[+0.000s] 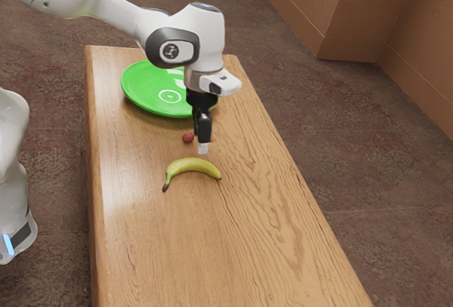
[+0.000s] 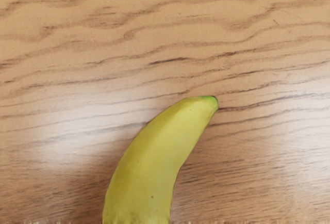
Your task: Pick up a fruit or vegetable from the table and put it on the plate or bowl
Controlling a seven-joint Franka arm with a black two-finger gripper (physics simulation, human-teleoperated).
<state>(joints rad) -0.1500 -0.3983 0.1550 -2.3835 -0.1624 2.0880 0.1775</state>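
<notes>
Banana (image 1: 192,168) lies flat on the wood table (image 1: 248,243), approx mid-table and nearer the camera than the green plate (image 1: 150,89), not touching it. It's yellow w/ a greenish cast and curved, w/ the arch toward the plate. The dark stem end points to the exterior view's left; the other end sits at that view's right. In the wrist view the banana (image 2: 154,167) shows smooth skin, a few tiny dark specks, and a small green tip resting on the wood grain, w/ the rest of the fruit running under the hand. A small red fruit (image 1: 187,137) sits btwn plate and banana, near both, just beside the gripper.

Arm comes in from the exterior view's upper left, over the plate's edge, w/ the wrist bent so the hand hangs vertical. Gripper (image 1: 203,148) points straight down, hovering above the banana, apart from it. Seen edge-on, so can't tell whether the claw is apart or together.
</notes>
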